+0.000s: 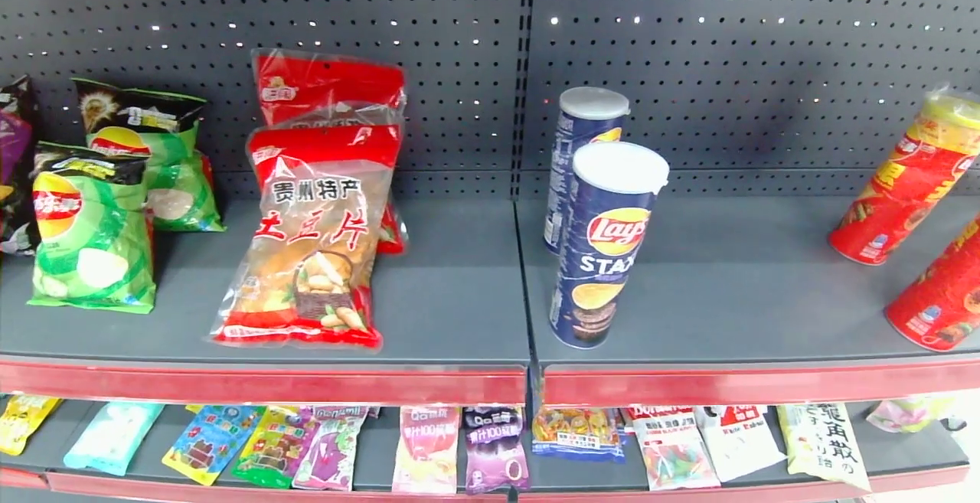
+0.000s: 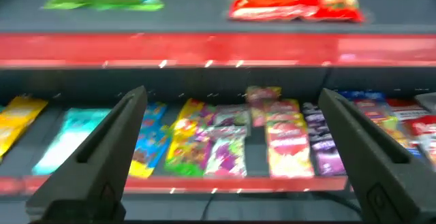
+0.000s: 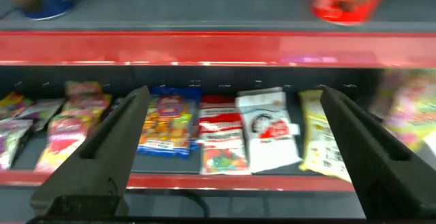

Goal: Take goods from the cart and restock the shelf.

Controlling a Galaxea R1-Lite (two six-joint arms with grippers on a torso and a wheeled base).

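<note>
L gripper (image 2: 231,93) & R gripper (image 3: 233,91) both gape wide w/ nothing held, facing the candy bags (image 3: 225,142) on the lower tier. We'd fill the shelf (image 1: 735,289) at its bare stretch btwn blue cans (image 1: 605,243) & the right-end red cans (image 1: 903,181), setting goods upright, back from the front edge.

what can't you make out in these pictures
Head view: rear blue can, lower part hidden by front blue can.
Head view: rear red bag, mostly behind front red bag.
Head view: lower red can, cut off by the right edge.
Left wrist view: candy packets, blurred; kinds unclear.
</note>
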